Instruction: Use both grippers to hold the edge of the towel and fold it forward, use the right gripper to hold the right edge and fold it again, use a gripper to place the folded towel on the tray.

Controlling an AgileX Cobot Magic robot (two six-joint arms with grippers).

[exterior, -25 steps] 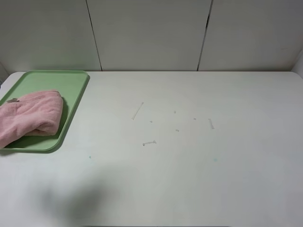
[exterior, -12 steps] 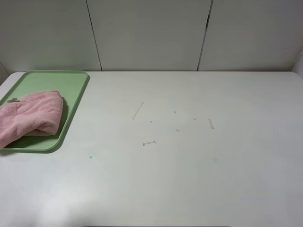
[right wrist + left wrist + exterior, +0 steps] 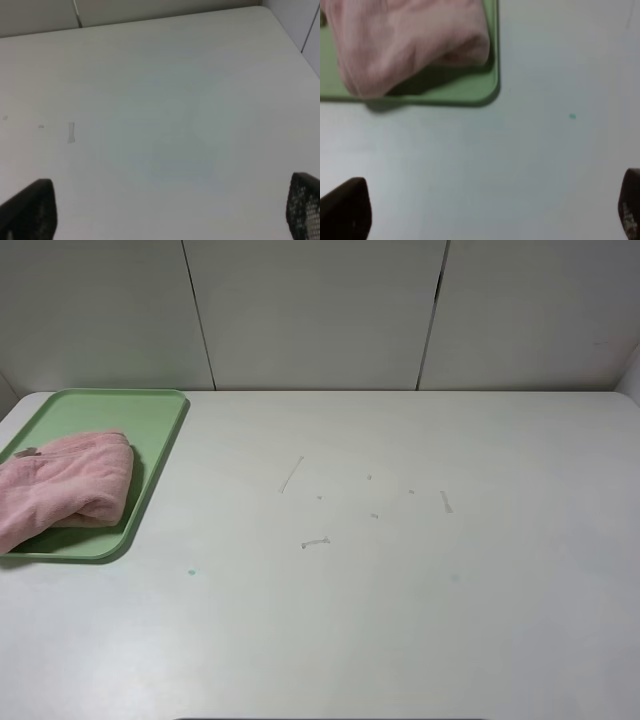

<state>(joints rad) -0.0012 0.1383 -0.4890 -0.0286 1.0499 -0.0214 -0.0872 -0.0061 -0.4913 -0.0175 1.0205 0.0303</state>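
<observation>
Nearest the robot, the left gripper [image 3: 485, 210] hangs over bare white worktop [image 3: 400, 620] with its black fingers [image 3: 345, 210] spread wide and nothing between them. The right gripper [image 3: 170, 210] is likewise spread wide and empty, its fingers [image 3: 27, 212] above the worktop's right part; neither shows in the high view.

A small green speck [image 3: 191, 572] lies on the worktop just off the near corner of the tray [image 3: 150, 415]. Toward the middle are a few short pale scuff marks [image 3: 315, 542], well apart from the tray.

Farther left, the light green tray sits at the worktop's left edge. The folded pink towel [image 3: 65, 490] lies bunched on it, its near left part draping over the tray's rim. Behind the worktop stands a pale panelled wall [image 3: 320, 310].
</observation>
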